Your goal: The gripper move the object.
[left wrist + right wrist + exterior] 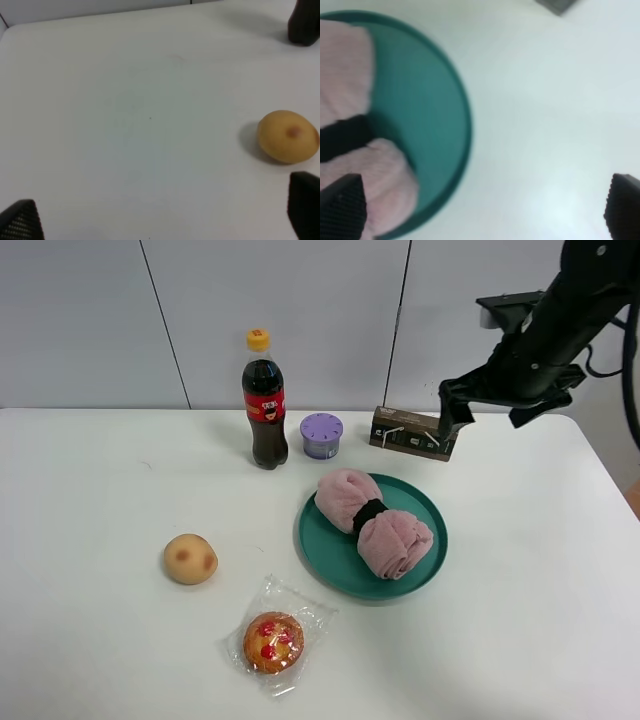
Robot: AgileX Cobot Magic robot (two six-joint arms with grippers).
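Observation:
The rolled pink towel [375, 523], bound by a black band, lies on the round teal plate [325, 565] right of the table's middle. My right gripper [447, 418] hangs above the table behind the plate, near a dark box, apart from the towel. In the right wrist view the towel [345, 65] and plate [432, 115] lie to one side, and the right gripper [481, 210] has its jaws wide apart and empty. My left gripper [162, 215] is open and empty over bare table. The left arm is outside the exterior view.
A cola bottle [264, 400], a purple can [321, 435] and a dark box [412, 432] stand along the back. A yellow bun [190, 559] lies at front left and also shows in the left wrist view [288, 136]. A wrapped muffin [273, 641] lies at the front.

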